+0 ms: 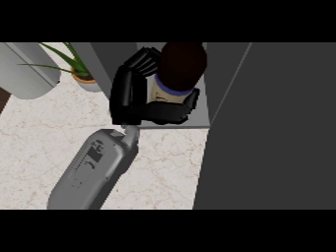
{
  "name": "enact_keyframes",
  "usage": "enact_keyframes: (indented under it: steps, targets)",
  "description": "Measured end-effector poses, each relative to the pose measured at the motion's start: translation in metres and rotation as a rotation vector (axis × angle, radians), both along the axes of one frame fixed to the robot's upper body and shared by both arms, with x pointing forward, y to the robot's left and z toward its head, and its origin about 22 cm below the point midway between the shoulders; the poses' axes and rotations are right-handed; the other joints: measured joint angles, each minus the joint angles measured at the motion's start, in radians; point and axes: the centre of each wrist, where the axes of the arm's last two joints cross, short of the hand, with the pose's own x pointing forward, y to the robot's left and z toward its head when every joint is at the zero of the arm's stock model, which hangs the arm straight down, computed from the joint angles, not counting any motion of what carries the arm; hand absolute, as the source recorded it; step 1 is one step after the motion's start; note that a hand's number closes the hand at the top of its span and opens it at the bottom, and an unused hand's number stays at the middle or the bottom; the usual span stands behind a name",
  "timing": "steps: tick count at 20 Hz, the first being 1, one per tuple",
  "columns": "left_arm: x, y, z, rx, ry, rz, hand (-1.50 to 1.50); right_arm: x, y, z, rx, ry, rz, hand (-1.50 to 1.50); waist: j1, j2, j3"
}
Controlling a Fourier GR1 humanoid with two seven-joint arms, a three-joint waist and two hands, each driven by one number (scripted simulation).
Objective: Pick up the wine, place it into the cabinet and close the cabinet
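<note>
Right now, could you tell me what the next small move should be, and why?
Probably open the robot hand and draw it back: its fingers are curled round the wine bottle, which already appears to stand inside the cabinet, whose door is open.

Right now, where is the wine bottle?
In the head view the wine bottle sits at upper centre, inside the open cabinet, gripped by a black hand. A potted plant stands to its left.

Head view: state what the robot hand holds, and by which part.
The robot hand holds the wine bottle round its lower body, below the blue band.
</note>
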Motion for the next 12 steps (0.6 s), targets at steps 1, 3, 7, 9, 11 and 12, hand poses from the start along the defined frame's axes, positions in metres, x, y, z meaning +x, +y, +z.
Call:
enact_keyframes:
  steps: [1,3,7,9,11,12]
  targets:
    - [0.002,-0.001,-0.004,0.01,-0.003,0.01,1.5,0.0,-0.001,0.0,0.001,0.001,-0.003,-1.5,0.0,0.0,0.0]
    - [0.007,-0.004,-0.002,0.053,-0.017,0.024,1.5,0.0,0.0,0.002,-0.007,-0.006,0.003,-1.5,0.001,0.0,0.001]
    - [0.018,-0.011,-0.011,0.126,-0.046,0.052,1.5,0.001,0.0,0.004,-0.006,-0.01,0.002,-1.5,-0.003,0.001,0.0]
    - [0.023,-0.01,-0.017,0.146,-0.053,0.062,1.5,0.0,-0.001,0.003,-0.008,-0.002,0.003,-1.5,-0.004,0.001,0.0]
    - [0.03,-0.009,-0.023,0.158,-0.051,0.069,1.5,0.003,-0.003,0.002,-0.006,0.004,-0.004,-1.5,-0.005,0.002,0.0]
    - [0.032,-0.008,-0.025,0.16,-0.054,0.067,1.5,0.005,0.0,0.0,-0.004,0.008,0.009,-1.5,-0.003,0.002,0.0]
